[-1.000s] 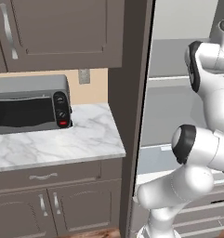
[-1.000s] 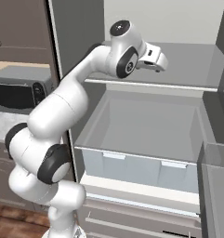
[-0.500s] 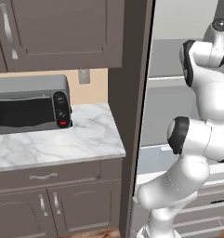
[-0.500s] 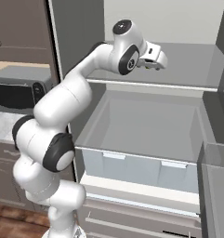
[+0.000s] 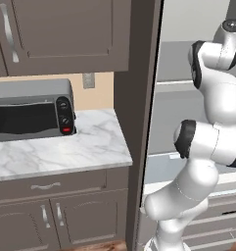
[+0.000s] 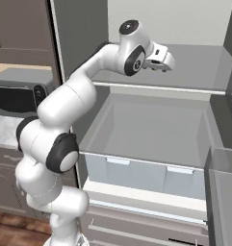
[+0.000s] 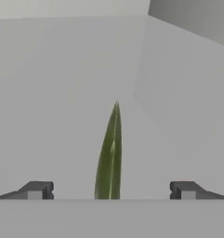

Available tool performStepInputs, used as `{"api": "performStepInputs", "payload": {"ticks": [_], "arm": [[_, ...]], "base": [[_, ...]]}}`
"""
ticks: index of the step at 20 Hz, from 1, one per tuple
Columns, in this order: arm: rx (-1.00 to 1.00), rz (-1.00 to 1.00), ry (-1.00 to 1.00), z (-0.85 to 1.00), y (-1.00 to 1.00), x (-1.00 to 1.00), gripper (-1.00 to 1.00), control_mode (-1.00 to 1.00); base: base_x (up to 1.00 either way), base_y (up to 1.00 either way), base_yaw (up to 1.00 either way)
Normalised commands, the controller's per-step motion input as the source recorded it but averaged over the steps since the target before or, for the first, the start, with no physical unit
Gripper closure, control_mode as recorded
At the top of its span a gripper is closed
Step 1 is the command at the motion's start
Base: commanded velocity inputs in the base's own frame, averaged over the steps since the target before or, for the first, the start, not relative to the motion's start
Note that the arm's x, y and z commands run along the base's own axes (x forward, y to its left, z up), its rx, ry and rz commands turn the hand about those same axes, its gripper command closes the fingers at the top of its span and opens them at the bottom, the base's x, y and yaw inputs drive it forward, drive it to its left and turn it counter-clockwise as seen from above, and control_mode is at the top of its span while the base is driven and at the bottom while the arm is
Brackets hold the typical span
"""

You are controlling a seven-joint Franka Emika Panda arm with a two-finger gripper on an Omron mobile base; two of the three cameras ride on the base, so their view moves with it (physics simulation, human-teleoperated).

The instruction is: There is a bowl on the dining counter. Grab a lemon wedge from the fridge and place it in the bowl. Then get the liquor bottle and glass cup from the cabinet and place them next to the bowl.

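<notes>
Two fingertips (image 7: 35, 190) of my claw (image 6: 164, 61) stand wide apart, holding nothing, with a thin green wedge (image 7: 109, 158) upright between them at lower centre. Since a moment ago my arm has shifted only slightly, still reaching into the open fridge (image 6: 151, 120). No writing readable.

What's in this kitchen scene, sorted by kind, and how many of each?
Microwave: 1
Fridge, open: 1
Marble countertop: 1
Wall outlet: 1
Green wedge-like thing between the open gripper fingertips: 1
Robot arm: 1
Total: 6
</notes>
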Motion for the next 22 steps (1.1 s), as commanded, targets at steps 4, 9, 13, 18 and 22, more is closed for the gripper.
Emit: {"api": "performStepInputs", "payload": {"ticks": [4, 9, 13, 18, 22], "arm": [[0.00, 0.00, 0.00, -0.22, -0.12, 0.06, -1.00, -1.00], [0.00, 0.00, 0.01, -0.32, -0.05, 0.11, -1.00, -1.00], [0.00, 0.00, 0.01, -0.34, 0.00, 0.12, 1.00, -1.00], [0.00, 0.00, 0.00, -0.30, 0.00, 0.07, 1.00, -1.00], [0.00, 0.00, 0.00, -0.28, 0.00, 0.17, 1.00, -1.00]], "base": [[0.00, 0.00, 0.00], [0.00, 0.00, 0.00], [0.00, 0.00, 0.00], [0.00, 0.00, 0.00], [0.00, 0.00, 0.00]]}}
